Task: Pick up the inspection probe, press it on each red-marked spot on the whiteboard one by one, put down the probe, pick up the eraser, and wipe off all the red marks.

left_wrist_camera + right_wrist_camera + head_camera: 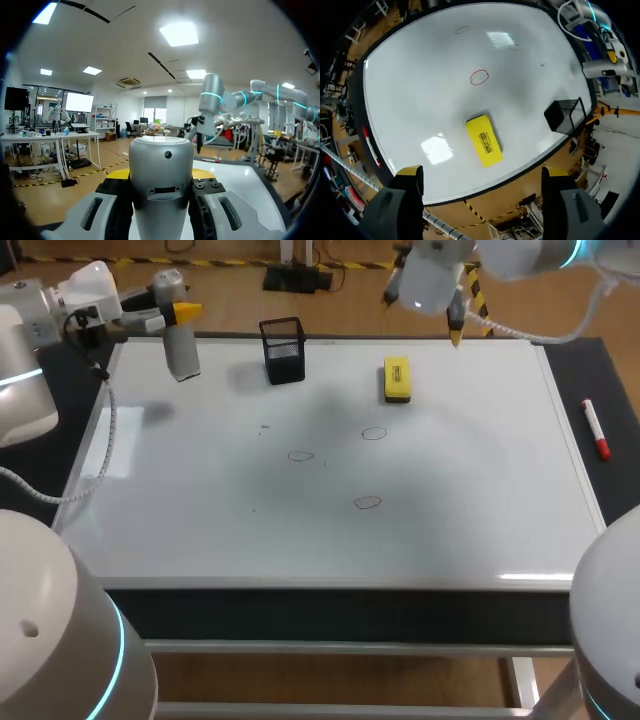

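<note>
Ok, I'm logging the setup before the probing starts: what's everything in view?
whiteboard: one, white, covers most of the table
red marks: three, red ovals, mid-board
eraser: one, yellow, far side of the board
mesh holder: one, black, left of the eraser
marker: one, red and white, off the board's right edge
inspection probe: one, grey, in the left gripper
left gripper: shut, far left corner
right gripper: open, above the far edge
</note>
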